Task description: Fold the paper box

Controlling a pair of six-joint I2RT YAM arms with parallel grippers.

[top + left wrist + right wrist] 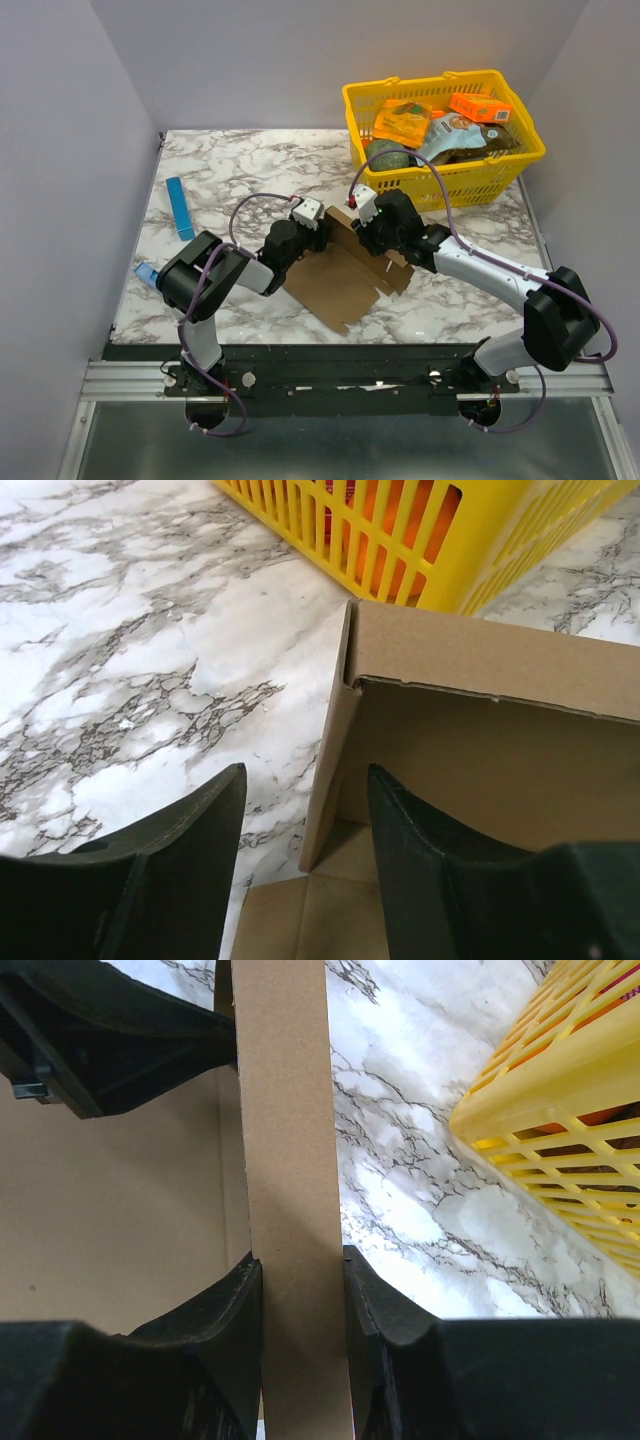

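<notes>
The paper box [340, 285] is in your right gripper [300, 1280]. Both of its fingers [225, 1330] press flat against an upright cardboard panel that runs up the middle of the right wrist frame, so the jaws are closed on that panel.

Your left gripper [305, 778] holds nothing. Its jaws stand apart at the bottom of the left wrist frame, with the vertical corner edge of the raised wall between the tips.

In the top view, both grippers meet at the centre of the frame, at the box's raised far end. The rest of the sheet lies flat on the marble table [240, 165] and spreads toward the lower centre.

The yellow basket [470, 185] sits in the upper right, near the box but apart from it, with orange packets [480, 105] inside. A blue strip [180, 207] lies at the left, well apart.
</notes>
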